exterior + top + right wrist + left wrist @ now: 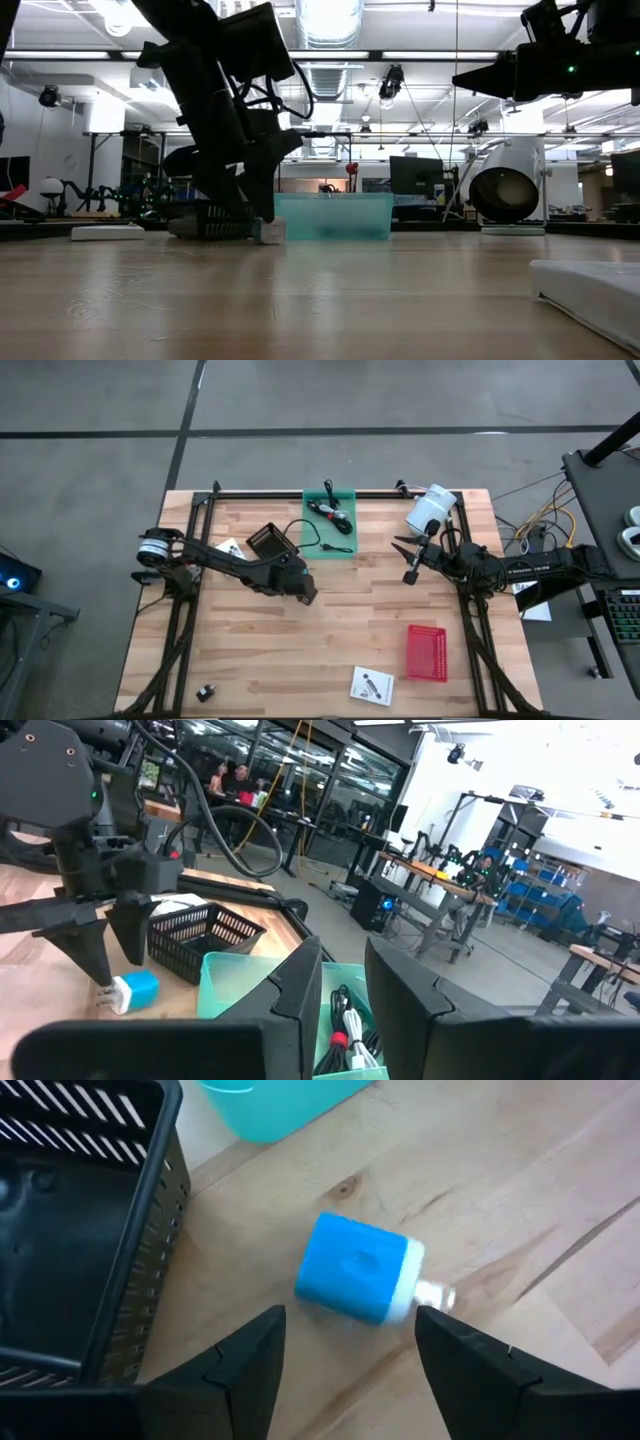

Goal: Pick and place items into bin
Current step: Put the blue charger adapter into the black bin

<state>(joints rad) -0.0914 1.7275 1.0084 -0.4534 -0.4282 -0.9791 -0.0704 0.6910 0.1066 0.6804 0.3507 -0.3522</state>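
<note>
Near the bench's middle, toward the back edge, we see the left gripper [345, 1355] low over a small blue-and-white plug [362, 1270], fingers [245, 1360] spread w/ one either side, not touching it. Plug lies on the wood just beside a black basket [268, 540], which sits next to the green bin [330, 522] at the back edge. Bin holds black and white cables [345, 1030]. Right gripper [398, 546] hangs up off the bench near the back right corner, by a white roll [429, 508]; fingers [300, 990] close together w/ a narrow gap, holding nothing. Toward the front edge: a red basket [427, 653], a flat white packet [372, 686], and a small black piece [206, 692] near the front left corner.
</note>
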